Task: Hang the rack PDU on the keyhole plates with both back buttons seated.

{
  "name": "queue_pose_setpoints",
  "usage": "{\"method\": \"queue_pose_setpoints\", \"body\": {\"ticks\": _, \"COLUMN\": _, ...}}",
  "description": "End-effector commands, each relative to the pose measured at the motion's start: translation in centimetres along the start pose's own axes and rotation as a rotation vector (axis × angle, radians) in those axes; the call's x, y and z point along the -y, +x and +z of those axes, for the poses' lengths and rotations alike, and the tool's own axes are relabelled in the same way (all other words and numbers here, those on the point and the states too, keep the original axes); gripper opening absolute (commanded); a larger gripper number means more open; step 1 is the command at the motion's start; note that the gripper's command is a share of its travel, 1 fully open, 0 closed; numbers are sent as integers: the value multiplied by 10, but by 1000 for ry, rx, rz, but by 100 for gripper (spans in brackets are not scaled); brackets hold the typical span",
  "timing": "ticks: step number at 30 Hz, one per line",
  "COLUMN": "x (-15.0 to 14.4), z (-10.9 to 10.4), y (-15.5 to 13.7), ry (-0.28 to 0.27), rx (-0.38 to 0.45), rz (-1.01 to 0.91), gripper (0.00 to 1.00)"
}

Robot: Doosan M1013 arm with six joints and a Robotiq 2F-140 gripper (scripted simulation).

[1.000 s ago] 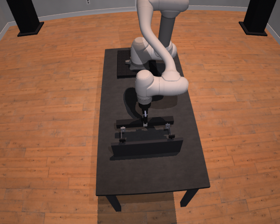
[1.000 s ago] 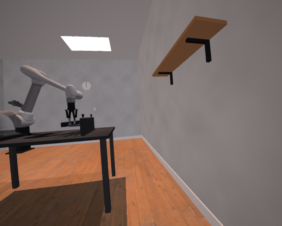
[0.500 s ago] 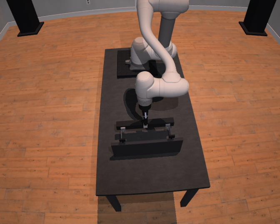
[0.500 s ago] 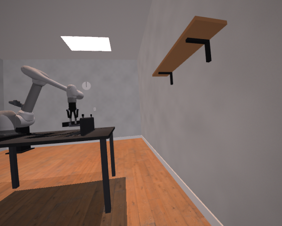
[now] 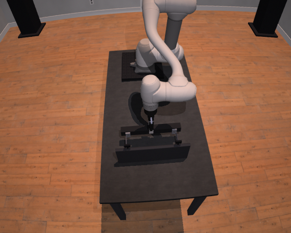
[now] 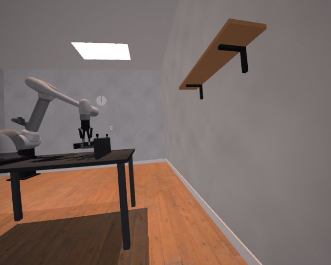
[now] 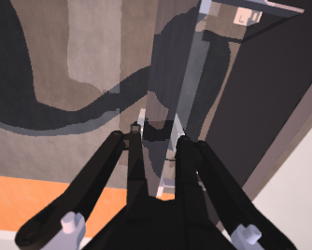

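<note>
Claw (image 5: 151,130) grips rack PDU (image 5: 165,127) above table (image 5: 155,179)

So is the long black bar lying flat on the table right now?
No. In the exterior view the rack PDU hangs above the table, clamped in the gripper, with a gap beneath it.

Hand (image 7: 159,140) clamped on PDU bar (image 7: 163,93) above table (image 7: 56,70); prob. keyhole plate (image 7: 248,16) top right.

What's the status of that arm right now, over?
End effector shut on the rack PDU, mid-bar, lifted off the table. Not hung; keyhole plates sit ahead. Nothing blocking.
</note>
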State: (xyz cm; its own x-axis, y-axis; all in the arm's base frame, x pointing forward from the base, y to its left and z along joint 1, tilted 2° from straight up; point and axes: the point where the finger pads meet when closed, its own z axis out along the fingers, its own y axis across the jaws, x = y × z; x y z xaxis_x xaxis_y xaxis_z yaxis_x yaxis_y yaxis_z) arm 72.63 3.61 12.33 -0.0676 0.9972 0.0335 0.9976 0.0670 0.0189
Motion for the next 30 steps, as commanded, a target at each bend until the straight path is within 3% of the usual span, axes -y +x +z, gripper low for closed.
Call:
{"method": "queue_pose_setpoints", "body": {"ticks": 1, "x": 0, "z": 0, "y": 0, "ry": 0, "rx": 0, "rz": 0, "gripper": 0}}
{"method": "queue_pose_setpoints", "body": {"ticks": 30, "x": 0, "z": 3, "y": 0, "ry": 0, "rx": 0, "rz": 0, "gripper": 0}}
